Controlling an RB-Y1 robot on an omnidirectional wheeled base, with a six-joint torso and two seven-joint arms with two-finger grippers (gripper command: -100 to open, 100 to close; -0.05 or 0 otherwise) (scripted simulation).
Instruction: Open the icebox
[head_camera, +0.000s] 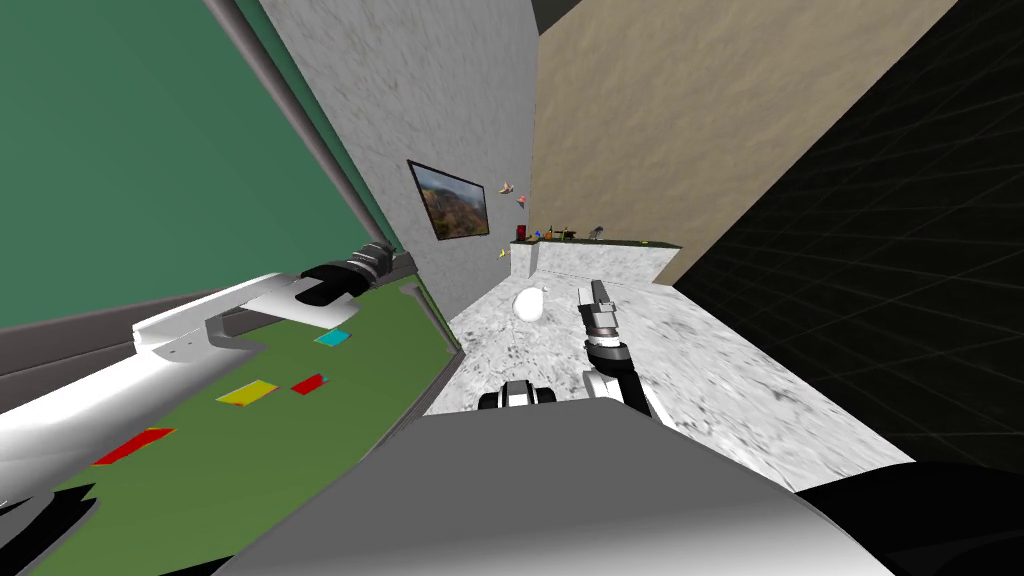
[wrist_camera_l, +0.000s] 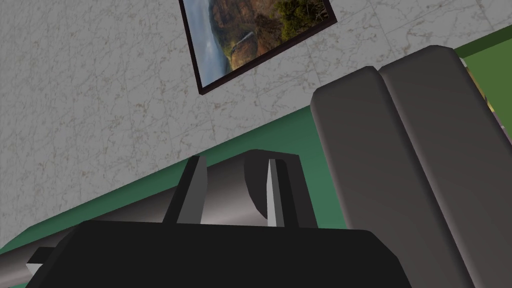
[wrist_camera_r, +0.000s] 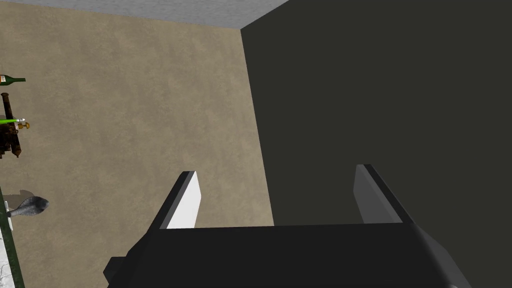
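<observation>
**While left jaws clamp the icebox handle, right jaws hang slack**

Where the left arm (head_camera: 180, 340) stretches out to the robot's left, the left jaws are clenched on a grey handle (wrist_camera_l: 225, 190), one blade pressed to each side of the bar. Just beside them runs a thicker grey double bar (wrist_camera_l: 410, 150). Both bars sit on the green icebox (head_camera: 150, 150), which stands close along the robot's left side. Its front carries red, yellow and teal patches (head_camera: 247, 392).

The right arm (head_camera: 610, 350) points forward, low over the marbled floor (head_camera: 720, 380). The right jaws are spread wide with nothing between them.

Farther along the floor lies a white rounded lump (head_camera: 528, 303), apart from both arms. A framed landscape picture (head_camera: 450, 200) hangs on the grey wall past the icebox. At the far end a pale surface (head_camera: 600, 262) carries bottles (head_camera: 550, 232) and other small things too tiny to name.
</observation>
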